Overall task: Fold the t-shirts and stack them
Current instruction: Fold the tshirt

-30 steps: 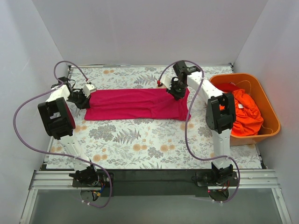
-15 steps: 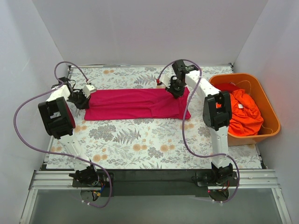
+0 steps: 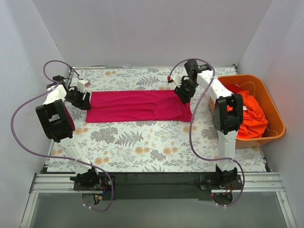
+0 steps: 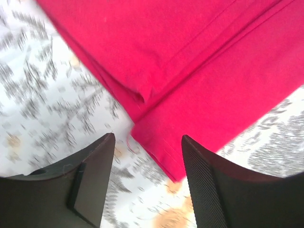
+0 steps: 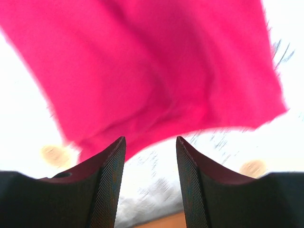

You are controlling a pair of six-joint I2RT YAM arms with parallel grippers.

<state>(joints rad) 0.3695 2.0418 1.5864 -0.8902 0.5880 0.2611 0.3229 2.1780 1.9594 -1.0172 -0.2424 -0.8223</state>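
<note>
A magenta-pink t-shirt (image 3: 137, 105) lies folded into a long strip across the floral table. My left gripper (image 3: 84, 98) sits just off its left end, open, with only a corner of the cloth (image 4: 190, 95) below the gap between its fingers (image 4: 92, 175). At the strip's right end is my right gripper (image 3: 184, 92), open too; the shirt's edge (image 5: 152, 71) lies beyond its fingertips (image 5: 107, 175). Orange-red t-shirts (image 3: 249, 114) are heaped in the orange tub (image 3: 277, 124) at the right.
The table wears a floral cloth (image 3: 142, 147). White walls close in the back and both sides. The tub stands against the right wall, beside the right arm's upper link (image 3: 226, 114). Purple cables loop from both arms.
Both grippers have opened and let go of the pink shirt's ends. The left gripper has drawn back leftward, the right one a little rightward. The shirt stays flat.
</note>
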